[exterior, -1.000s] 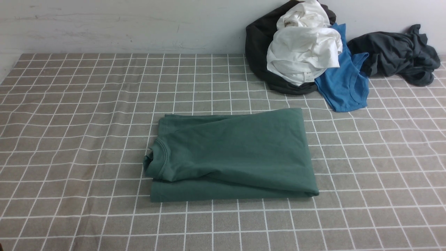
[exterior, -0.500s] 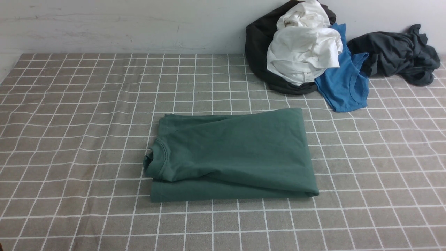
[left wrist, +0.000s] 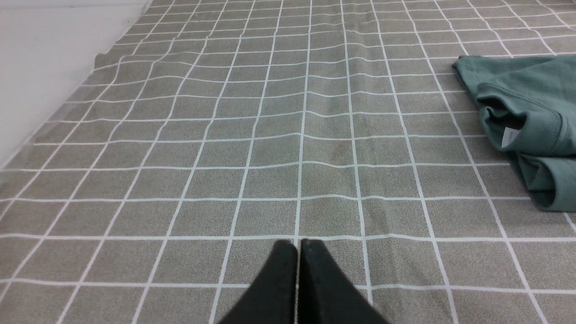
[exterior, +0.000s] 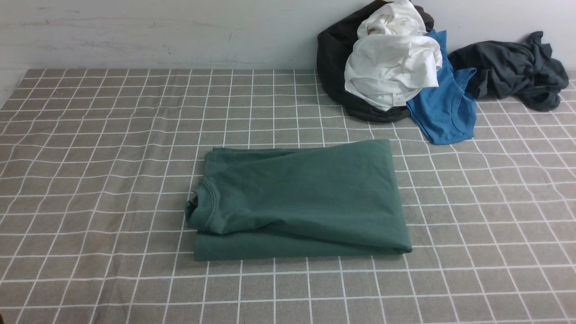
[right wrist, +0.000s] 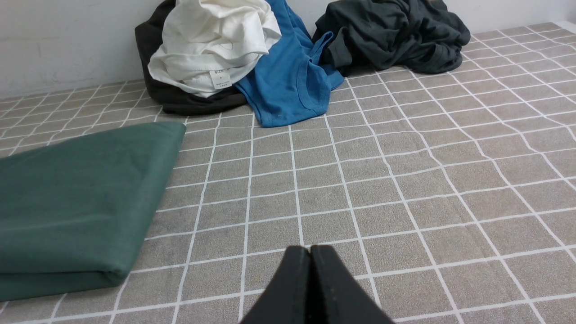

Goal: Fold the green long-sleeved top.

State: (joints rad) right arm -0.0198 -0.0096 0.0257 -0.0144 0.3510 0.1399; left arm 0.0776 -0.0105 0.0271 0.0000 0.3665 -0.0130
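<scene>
The green top (exterior: 301, 198) lies folded into a neat rectangle on the checked surface (exterior: 90, 180), its ribbed neck at the left end with a white label (left wrist: 510, 136) peeking out. Beyond the top's far right corner sits a heap of clothes (exterior: 391, 67). My left tool (left wrist: 297, 245) and right tool (right wrist: 310, 249) are pinched closed, empty, apart from the top.

green long-sleeved top (exterior: 306, 198): folded, flat, mid-counter
checked tablecloth (exterior: 90, 180): covers counter
clothes pile (exterior: 391, 67): far right, against wall
</scene>
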